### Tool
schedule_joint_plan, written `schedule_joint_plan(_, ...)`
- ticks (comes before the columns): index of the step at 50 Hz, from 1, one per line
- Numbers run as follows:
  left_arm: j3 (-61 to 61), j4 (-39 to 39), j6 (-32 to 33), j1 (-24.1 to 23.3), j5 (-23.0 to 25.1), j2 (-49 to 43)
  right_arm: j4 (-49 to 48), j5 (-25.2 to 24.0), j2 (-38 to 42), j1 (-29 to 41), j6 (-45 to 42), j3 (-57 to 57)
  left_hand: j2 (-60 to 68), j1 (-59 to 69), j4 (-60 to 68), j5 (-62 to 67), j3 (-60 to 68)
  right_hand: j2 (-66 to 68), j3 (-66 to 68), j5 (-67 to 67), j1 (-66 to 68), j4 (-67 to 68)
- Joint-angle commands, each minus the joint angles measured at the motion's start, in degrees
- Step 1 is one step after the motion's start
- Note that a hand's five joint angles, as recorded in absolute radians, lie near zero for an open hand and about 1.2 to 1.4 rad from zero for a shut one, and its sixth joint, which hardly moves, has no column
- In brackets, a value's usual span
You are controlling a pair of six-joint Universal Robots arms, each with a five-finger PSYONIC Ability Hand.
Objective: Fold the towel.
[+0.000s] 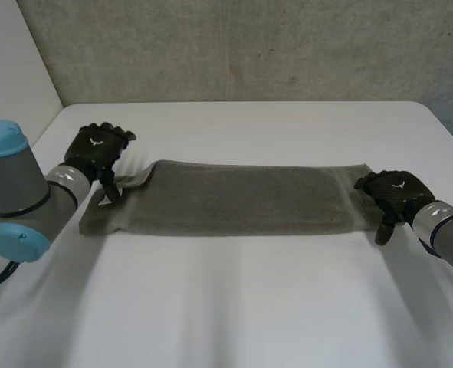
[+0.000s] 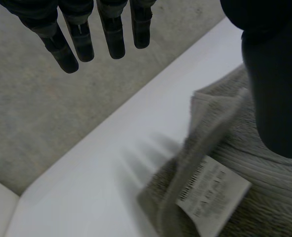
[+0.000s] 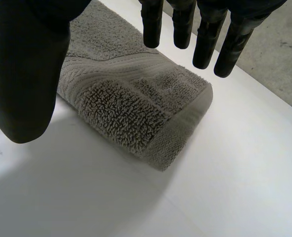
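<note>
A grey-green towel [image 1: 234,199] lies in a long folded strip across the white table [image 1: 234,299]. My left hand [image 1: 97,153] hovers at the towel's left end, fingers straight and open, thumb over the cloth. In the left wrist view the towel end [image 2: 225,148] is rumpled under the thumb and shows a white care label [image 2: 212,195]; the fingers [image 2: 81,37] hold nothing. My right hand [image 1: 395,193] is at the towel's right end, open. In the right wrist view the folded end of the towel [image 3: 141,108] lies below the spread fingers [image 3: 200,29] and thumb, untouched.
A grey concrete wall [image 1: 249,46] stands behind the table's far edge. Bare white tabletop stretches in front of the towel toward me and beyond it to the back edge. The table's left edge [image 1: 50,123] runs close to my left arm.
</note>
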Motion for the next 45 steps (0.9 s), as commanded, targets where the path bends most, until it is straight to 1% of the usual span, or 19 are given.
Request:
schedule_joint_plan(1,2.72,0.64,0.46,0.0,0.19,-5.84,-0.04,0.0,0.09,-0.07,0.02,0.01,-1.87,-2.08,-2.15,-11.96,-1.33,-2.21,-2.19,-1.37,-1.25,-2.92)
schedule_joint_plan(11,14.6,1.87,0.37,-0.09,-0.95,-15.0,-1.44,0.0,0.09,-0.34,0.02,0.36,-1.2,-1.41,-1.48,-11.28,-0.66,-0.53,-0.51,0.31,0.43,-1.24)
schedule_joint_plan(13,19.14,1.87,0.2,0.0,-3.39,-17.36,-1.88,-0.09,0.09,-0.51,0.02,0.36,-1.03,-1.24,-1.31,-11.11,-0.49,2.81,2.83,3.65,3.77,2.1)
schedule_joint_plan(14,19.17,1.87,0.2,0.0,-3.41,-17.37,-1.88,-0.09,0.09,-0.51,0.02,0.36,-1.03,-1.24,-1.31,-11.11,-0.49,2.84,2.85,3.68,3.79,2.13)
schedule_joint_plan(15,21.08,1.87,0.02,0.09,-5.76,-18.07,-1.97,-0.09,0.09,-0.51,0.02,0.36,-1.03,-1.24,-1.31,-11.11,-0.49,3.83,3.85,4.67,4.79,3.12)
schedule_joint_plan(16,21.1,1.87,0.02,0.09,-5.78,-18.07,-2.06,-0.09,0.09,-0.51,0.02,0.36,-1.03,-1.24,-1.31,-11.11,-0.49,4.01,4.03,4.85,4.97,3.3)
schedule_joint_plan(18,23.55,1.34,-0.42,0.79,-10.25,-18.51,-2.06,-0.09,0.09,-0.51,0.02,0.36,-1.2,-1.41,-1.47,-11.28,-0.66,5.18,5.2,6.02,6.14,4.47)
schedule_joint_plan(20,23.74,1.34,-0.33,0.88,-11.75,-18.51,-2.15,-0.17,0.09,-0.6,0.02,0.36,-1.37,-1.58,-1.64,-11.45,-0.83,7.02,7.04,7.86,7.98,6.31)
schedule_joint_plan(27,20.66,0.02,-0.51,0.7,-12.82,-17.02,-3.55,-0.18,1.32,-0.69,-0.16,0.09,-1.71,-1.92,-1.98,-11.79,-1.17,16.46,16.48,17.3,17.42,15.75)
schedule_joint_plan(30,16.97,-0.24,-0.51,0.7,-12.55,-14.21,-3.99,0.0,1.67,-0.86,-0.68,-0.17,-2.04,-2.25,-2.32,-12.12,-1.5,19.82,19.84,20.66,20.78,19.11)
schedule_joint_plan(32,12.95,-0.24,-0.51,0.44,-12.38,-11.32,-3.99,-0.09,2.11,-0.86,-0.68,-0.61,-2.21,-2.42,-2.48,-12.29,-1.67,26.85,26.87,27.69,27.81,26.14)
schedule_joint_plan(33,12.93,-0.24,-0.51,0.44,-12.38,-11.31,-3.99,-0.09,2.11,-0.86,-0.68,-0.61,-2.21,-2.42,-2.48,-12.29,-1.67,26.89,26.91,27.73,27.85,26.18)
schedule_joint_plan(34,11.01,0.02,-0.51,0.09,-12.38,-9.83,-3.99,-0.09,2.55,-0.95,-0.86,-0.78,-2.38,-2.59,-2.65,-12.46,-1.84,32.05,32.07,32.89,33.01,31.34)
schedule_joint_plan(35,10.99,0.02,-0.51,0.09,-12.38,-9.81,-3.99,-0.09,2.55,-0.95,-0.86,-0.78,-2.38,-2.59,-2.65,-12.46,-1.84,32.1,32.12,32.94,33.06,31.39)
schedule_joint_plan(37,7.58,0.2,-0.59,-0.09,-12.38,-6.31,-3.73,0.09,2.81,-1.3,-0.86,-1.22,-2.71,-2.92,-2.99,-12.8,-2.17,51.18,51.19,52.02,52.13,50.47)
schedule_joint_plan(38,7.57,0.2,-0.59,-0.09,-12.38,-6.3,-3.73,0.09,2.81,-1.3,-0.86,-1.22,-2.71,-2.93,-2.99,-12.8,-2.17,51.28,51.3,52.12,52.24,50.57)
schedule_joint_plan(39,5.83,0.29,-0.59,-0.26,-12.38,-4.64,-3.64,0.18,2.73,-2.0,-0.86,-1.31,-3.21,-3.42,-3.49,-13.3,-2.67,62.44,62.46,63.28,63.39,61.73)
schedule_joint_plan(40,4.16,0.29,-0.59,-0.44,-12.29,-2.8,-3.47,0.18,2.64,-2.79,-0.95,-1.31,-3.72,-3.93,-3.99,-13.8,-3.18,65.82,65.84,66.66,66.78,65.11)
schedule_joint_plan(45,0.28,0.38,-0.59,-1.84,-12.38,2.39,-2.41,0.0,0.45,-4.55,-1.82,-0.96,-4.23,-4.44,-4.5,-14.31,-3.69,65.85,65.87,66.69,66.81,65.15)
